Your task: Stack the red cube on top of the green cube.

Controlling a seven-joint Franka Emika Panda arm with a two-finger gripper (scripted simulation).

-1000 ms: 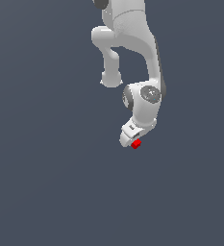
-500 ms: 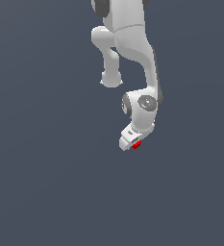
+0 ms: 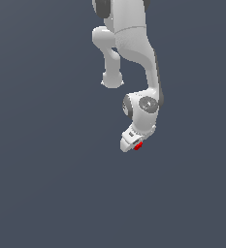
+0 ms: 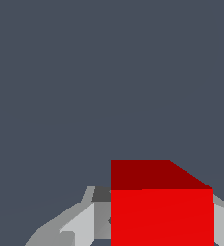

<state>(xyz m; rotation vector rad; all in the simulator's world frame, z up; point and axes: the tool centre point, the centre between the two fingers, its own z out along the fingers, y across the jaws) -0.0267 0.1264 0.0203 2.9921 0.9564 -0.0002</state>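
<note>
So the pincer is clamped on the red cube, pickup apparently done; the green cube is out of sight, so stacking remains.

A plain dark grey-blue surface fills both views, unmarked and evenly lit.

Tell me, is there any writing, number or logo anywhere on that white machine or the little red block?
None can be read. The white arm, its pincer and the red cube are plain. A tiny dark mark on the pincer body in the exterior view is too small to make out.
</note>
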